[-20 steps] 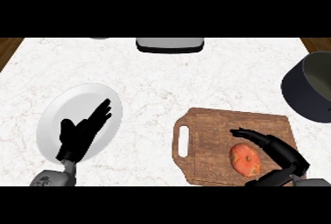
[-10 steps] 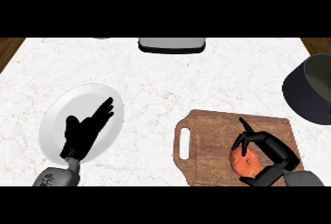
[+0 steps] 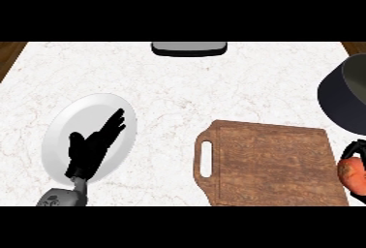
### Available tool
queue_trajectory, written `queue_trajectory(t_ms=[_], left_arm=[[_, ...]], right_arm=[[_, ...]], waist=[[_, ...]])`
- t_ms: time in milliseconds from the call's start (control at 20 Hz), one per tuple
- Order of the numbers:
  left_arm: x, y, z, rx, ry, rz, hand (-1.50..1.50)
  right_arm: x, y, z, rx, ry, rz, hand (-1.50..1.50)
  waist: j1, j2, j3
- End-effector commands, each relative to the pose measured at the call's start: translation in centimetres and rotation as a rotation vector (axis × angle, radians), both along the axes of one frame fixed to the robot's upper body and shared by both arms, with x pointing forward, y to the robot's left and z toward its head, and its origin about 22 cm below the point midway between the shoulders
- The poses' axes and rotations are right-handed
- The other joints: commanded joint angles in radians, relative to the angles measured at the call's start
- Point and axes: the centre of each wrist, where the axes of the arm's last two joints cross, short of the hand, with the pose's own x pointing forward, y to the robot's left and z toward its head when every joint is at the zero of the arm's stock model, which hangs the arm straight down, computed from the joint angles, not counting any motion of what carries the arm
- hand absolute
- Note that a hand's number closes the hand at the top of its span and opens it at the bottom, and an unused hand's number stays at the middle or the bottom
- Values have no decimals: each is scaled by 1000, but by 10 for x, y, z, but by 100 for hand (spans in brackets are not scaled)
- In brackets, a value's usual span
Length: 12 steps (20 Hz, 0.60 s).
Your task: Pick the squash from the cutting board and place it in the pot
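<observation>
1. The squash [image 3: 353, 175] sits at the view's right edge, just off the cutting board [image 3: 271, 164].
2. The right robot hand [image 3: 355, 149] curls round it.
3. The pot [image 3: 346, 94] stands just beyond.
4. The left robot hand [image 3: 93, 147] rests with fingers apart over a white plate [image 3: 79, 121] on the worktop [image 3: 178, 82].

Black left hand [image 3: 91, 147] at seven o'clock, slim tapering fingers, joined to a grey forearm [image 3: 63, 197] with mottled wrist casing. At four o'clock, only black fingers of the right hand [image 3: 355, 147].
</observation>
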Motion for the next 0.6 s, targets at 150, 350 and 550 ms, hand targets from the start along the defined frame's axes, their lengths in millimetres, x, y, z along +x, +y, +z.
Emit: queue_trajectory(t_ms=[150,350,550], left_arm=[[-1,0,-3,-11,11,5,0],[0,-1,-3,-3,13,-2,0],[-2,-3,-4,2,26,-17,0]], right_arm=[[-16,-72,67,61,-146,4,150],[-21,-90,96,32,-208,-14,150],[-24,-97,108,-5,-274,-28,150]], waist=[[3,12,10],[-1,8,10],[5,7,11]])
